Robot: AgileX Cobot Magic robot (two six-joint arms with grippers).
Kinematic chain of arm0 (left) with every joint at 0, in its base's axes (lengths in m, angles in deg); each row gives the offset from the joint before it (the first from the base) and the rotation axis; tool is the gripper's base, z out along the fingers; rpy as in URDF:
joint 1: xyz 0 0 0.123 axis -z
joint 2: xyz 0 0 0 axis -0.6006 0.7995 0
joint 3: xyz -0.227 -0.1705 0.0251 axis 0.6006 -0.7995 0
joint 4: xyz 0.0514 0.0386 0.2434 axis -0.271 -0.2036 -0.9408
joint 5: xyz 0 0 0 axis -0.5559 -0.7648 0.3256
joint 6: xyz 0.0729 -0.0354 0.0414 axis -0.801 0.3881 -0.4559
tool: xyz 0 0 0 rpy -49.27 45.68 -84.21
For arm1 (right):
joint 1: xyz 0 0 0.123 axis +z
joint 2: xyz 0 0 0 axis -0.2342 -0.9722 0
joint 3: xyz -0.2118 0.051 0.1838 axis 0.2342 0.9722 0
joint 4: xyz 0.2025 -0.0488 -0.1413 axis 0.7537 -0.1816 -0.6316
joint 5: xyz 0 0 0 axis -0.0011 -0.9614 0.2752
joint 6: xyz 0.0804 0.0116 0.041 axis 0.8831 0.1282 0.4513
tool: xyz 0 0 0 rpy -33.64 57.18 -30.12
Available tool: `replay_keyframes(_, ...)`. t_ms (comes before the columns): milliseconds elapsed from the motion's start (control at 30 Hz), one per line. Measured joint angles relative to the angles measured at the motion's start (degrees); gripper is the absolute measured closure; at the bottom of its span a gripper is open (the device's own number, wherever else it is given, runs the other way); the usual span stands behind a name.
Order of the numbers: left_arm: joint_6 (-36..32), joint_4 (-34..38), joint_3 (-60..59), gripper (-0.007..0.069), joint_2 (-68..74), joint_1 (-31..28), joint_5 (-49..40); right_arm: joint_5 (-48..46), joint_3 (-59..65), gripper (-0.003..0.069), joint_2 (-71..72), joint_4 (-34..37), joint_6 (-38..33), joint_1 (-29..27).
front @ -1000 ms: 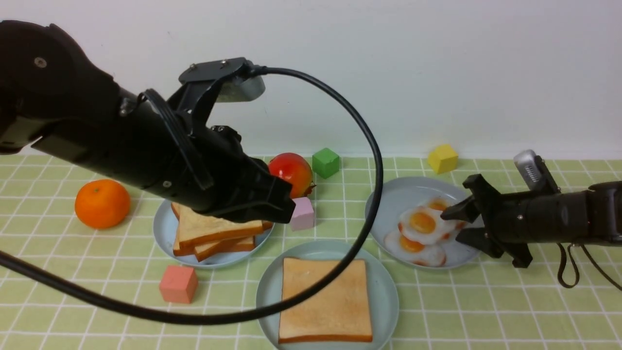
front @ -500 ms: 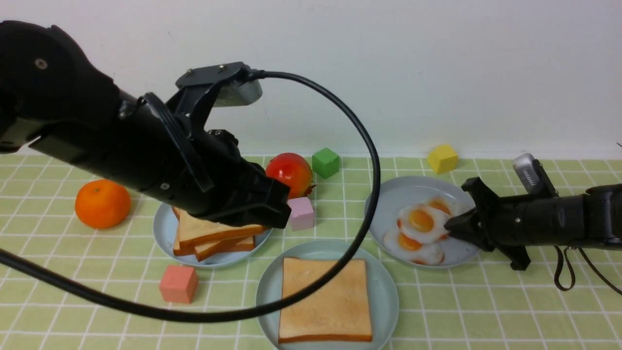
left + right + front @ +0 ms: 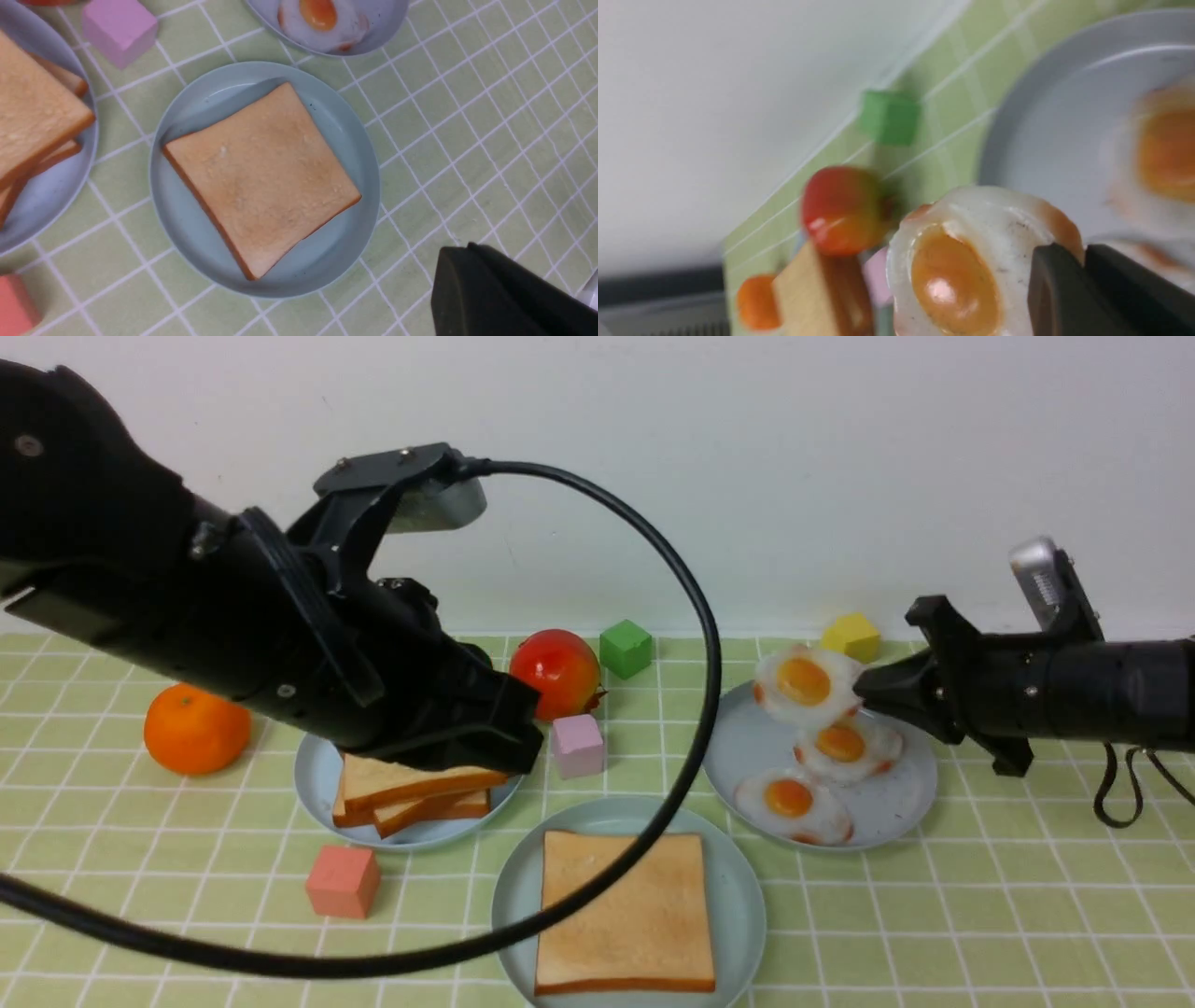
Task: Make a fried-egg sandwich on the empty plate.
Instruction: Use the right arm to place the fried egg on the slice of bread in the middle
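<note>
The pale mint plate (image 3: 747, 915) sits front centre with a single square toast slice (image 3: 624, 910) lying flat on it. Both also show in the left wrist view, plate (image 3: 187, 242) and toast (image 3: 261, 177). My right gripper (image 3: 864, 691) is shut on the edge of a fried egg (image 3: 805, 683) and holds it in the air above the right grey-blue plate (image 3: 906, 803). The right wrist view shows the egg (image 3: 966, 261) pinched in the gripper (image 3: 1083, 254). My left gripper (image 3: 527, 733) is shut and empty, hovering high up, nearer the front camera than the toast stack (image 3: 411, 789).
Two more eggs (image 3: 845, 744) lie on the right plate. The toast stack sits on a left grey-blue plate (image 3: 313, 775). Around them are an orange (image 3: 196, 726), a tomato (image 3: 557, 670), and green (image 3: 625, 647), yellow (image 3: 850, 637), pink (image 3: 578, 745) and salmon (image 3: 343, 881) cubes. A black cable (image 3: 700, 616) loops over the mint plate.
My right gripper closed on the top egg and lifted it up off the right plate. My left arm drew back a little to the left.
</note>
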Motion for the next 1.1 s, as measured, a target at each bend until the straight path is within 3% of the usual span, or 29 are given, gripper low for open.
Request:
replay_keyframes(133,7.2,-6.7,0.0,0.0638,-3.0,0.0,-1.9,-3.6,0.0,0.0594,2.4,-3.8,0.0,2.6)
replay_keyframes(267,17.0,-16.9,0.0,0.0638,-6.8,0.0,-6.0,-5.5,0.0,0.0594,2.8,-10.3,0.0,12.5)
replay_keyframes(467,19.5,-20.7,0.0,0.0637,-7.4,0.0,-8.0,-1.5,-0.1,0.0594,-1.7,-14.4,0.0,22.4)
replay_keyframes(1100,19.5,-21.3,0.0,0.0627,-7.4,0.0,-9.3,7.6,-0.4,0.0567,-7.9,-14.3,0.0,23.6)
